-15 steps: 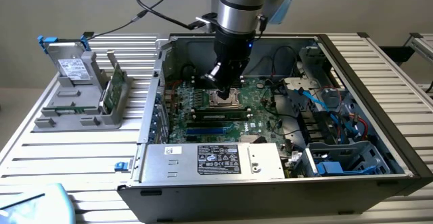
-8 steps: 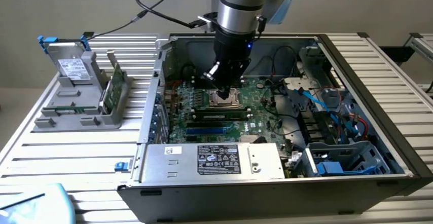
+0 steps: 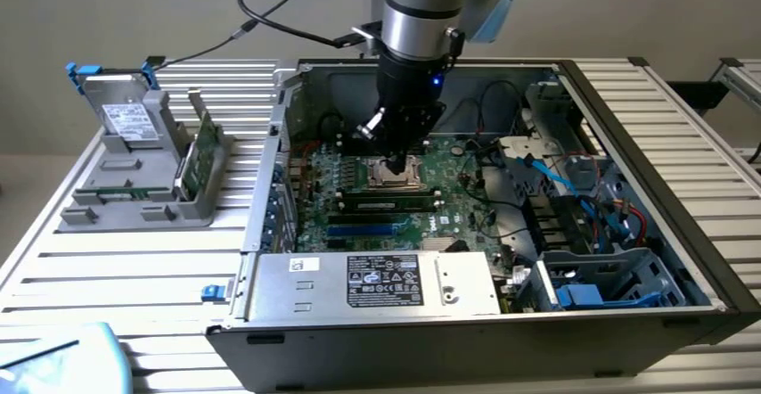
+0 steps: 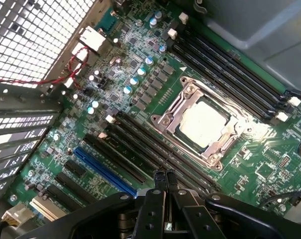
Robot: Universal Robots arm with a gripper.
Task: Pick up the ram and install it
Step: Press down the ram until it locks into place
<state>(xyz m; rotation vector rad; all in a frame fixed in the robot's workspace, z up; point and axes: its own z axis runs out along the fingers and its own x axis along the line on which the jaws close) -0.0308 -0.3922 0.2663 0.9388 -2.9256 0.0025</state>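
Closest in the exterior view is a pale blue object (image 3: 53,358) at the table's (image 3: 143,274) near corner. Behind it lies the open PC case (image 3: 666,323), with a grey power supply (image 3: 380,283) at its front edge. The arm (image 3: 419,11) reaches down into the case. The gripper (image 3: 398,158) hangs just above the CPU socket (image 3: 393,174) on the motherboard (image 3: 458,220), its fingers pressed together and holding nothing. The ram (image 3: 387,204) appears to sit in a slot just in front of the socket, lying along the slot, close below the gripper but apart from it. On the exterior view's left, outside the case, a grey rack (image 3: 143,198) stands on the table with a green board (image 3: 205,149) upright in it.

From the wrist view, the fingers (image 4: 159,181) meet tip to tip with nothing between them, the gripper (image 4: 164,175) poised over a bank of long black slots (image 4: 140,149) beside the socket (image 4: 203,124). Another bank of slots (image 4: 225,74) runs along the socket's far side, and a blue slot (image 4: 103,172) lies next to the nearer bank. I cannot make out the ram among these slots. A red wire (image 4: 75,64) loops near the case's perforated wall (image 4: 36,35).
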